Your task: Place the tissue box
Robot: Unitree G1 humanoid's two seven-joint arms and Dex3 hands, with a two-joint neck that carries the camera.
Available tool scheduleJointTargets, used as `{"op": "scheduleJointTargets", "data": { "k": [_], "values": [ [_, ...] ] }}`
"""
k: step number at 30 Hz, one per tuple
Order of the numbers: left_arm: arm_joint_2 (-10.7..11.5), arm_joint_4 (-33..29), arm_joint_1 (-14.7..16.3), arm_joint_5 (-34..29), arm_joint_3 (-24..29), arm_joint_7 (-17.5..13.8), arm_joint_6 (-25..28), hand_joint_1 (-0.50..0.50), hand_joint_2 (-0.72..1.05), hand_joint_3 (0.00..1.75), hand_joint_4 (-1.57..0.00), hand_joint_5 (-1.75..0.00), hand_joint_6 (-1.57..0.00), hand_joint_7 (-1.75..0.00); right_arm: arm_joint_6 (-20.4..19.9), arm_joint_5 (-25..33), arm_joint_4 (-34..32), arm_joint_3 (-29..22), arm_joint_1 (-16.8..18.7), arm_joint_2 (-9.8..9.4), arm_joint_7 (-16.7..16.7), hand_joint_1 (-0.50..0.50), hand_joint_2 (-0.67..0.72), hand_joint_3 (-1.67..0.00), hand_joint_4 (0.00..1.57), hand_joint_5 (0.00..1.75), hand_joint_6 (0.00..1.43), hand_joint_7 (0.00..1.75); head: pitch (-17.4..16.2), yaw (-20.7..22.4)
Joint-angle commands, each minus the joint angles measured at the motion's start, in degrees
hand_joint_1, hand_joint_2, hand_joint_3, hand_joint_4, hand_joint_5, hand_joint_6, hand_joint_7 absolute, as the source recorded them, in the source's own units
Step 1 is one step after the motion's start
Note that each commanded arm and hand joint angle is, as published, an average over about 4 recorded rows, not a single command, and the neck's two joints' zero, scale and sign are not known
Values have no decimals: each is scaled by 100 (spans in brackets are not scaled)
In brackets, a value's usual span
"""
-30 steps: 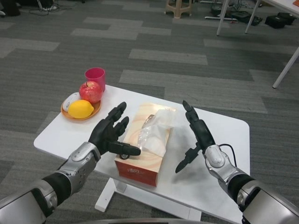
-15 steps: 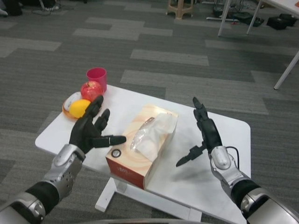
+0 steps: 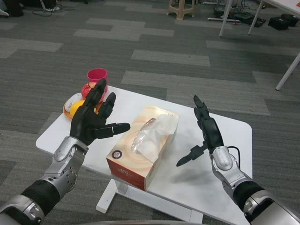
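So the left hand (image 3: 95,123) is hovering over the left part of the white table (image 3: 220,180), palm facing in, fingers spread and pointing up and away, thumb sticking out toward the tissue box (image 3: 142,146), holding nothing. The right hand (image 3: 205,132) is doing pretty much the mirror thing on the other side, but with the fingers close together, thumb angled down and inward, also gripping nothing. Neither one is touching the box. The tissue box is sitting flat on the table between the two hands, roughly square to the table's edge, near the front. It's a cardboard rectangle in a peachy-orange print with a red front panel, and a white tissue with crinkly clear plastic is poking out of the top slot. There's a small round logo on the near top corner and some print on the red side, but it's too small to read.
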Motion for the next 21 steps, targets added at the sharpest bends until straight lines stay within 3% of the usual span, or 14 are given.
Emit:
{"op": "scheduleJointTargets", "data": {
  "k": [1,6,9,11,13,16,18,21],
  "values": [
    [65,-368,166,36,319,-37,-117,50,69,9,0,0,0,0,-6,13,-262,9,39,-106,5,-46,22,-8,9,0,0,0,24,-2],
    [78,-915,326,36,657,-32,-238,50,72,9,0,0,0,0,-15,13,-844,22,39,-133,10,-46,22,-8,6,0,0,0,34,9],
    [78,-1049,346,36,666,-6,-372,50,56,9,0,0,0,0,-15,13,-1145,-4,44,-124,10,-46,22,-8,6,0,0,0,63,24],
    [76,-1076,350,38,646,14,-427,50,34,4,0,-5,0,0,-15,13,-1268,-26,59,-109,10,-46,22,-8,6,0,0,0,99,39],
    [71,-1076,359,122,602,137,-612,50,3,0,0,-28,0,0,-15,13,-1413,-74,90,-87,10,-46,22,-8,5,0,0,0,105,43],
    [56,-1043,355,298,554,356,-932,50,-19,0,0,-62,0,0,-21,13,-1594,-147,116,-62,10,-46,22,-8,3,0,0,0,148,77],
    [47,-1034,348,333,543,407,-1014,50,-17,0,0,-69,0,0,-23,13,-1659,-180,119,-51,10,-46,22,-8,3,0,0,0,180,99],
    [43,-1036,341,331,539,407,-1031,50,-10,0,0,-62,0,0,-23,13,-1725,-206,119,-40,10,-46,22,-8,4,0,0,0,167,90]
  ]
}}
